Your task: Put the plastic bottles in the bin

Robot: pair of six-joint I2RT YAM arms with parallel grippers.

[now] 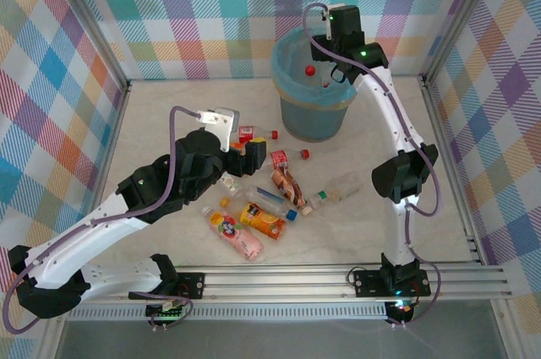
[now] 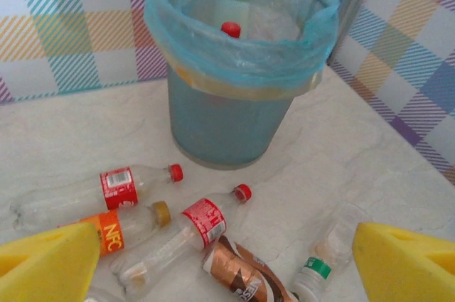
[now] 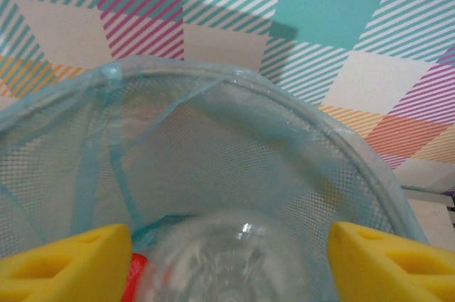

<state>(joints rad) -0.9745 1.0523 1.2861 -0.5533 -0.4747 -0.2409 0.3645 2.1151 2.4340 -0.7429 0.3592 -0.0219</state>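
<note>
In the top view, the bin is seen at the upper centre, and the plastic bottles are scattered on the table below it, in the middle of the frame. The right gripper is poised over the bin's mouth. Its yellow fingers are spread wide at the bottom corners of the wrist view, and a blurred clear bottle is seen between them, with a gap on its right side, so it is not gripped. A red cap is seen inside the bin. The left gripper is opened wide with nothing held, above a red-labelled bottle and a brown bottle at the lower centre.
</note>
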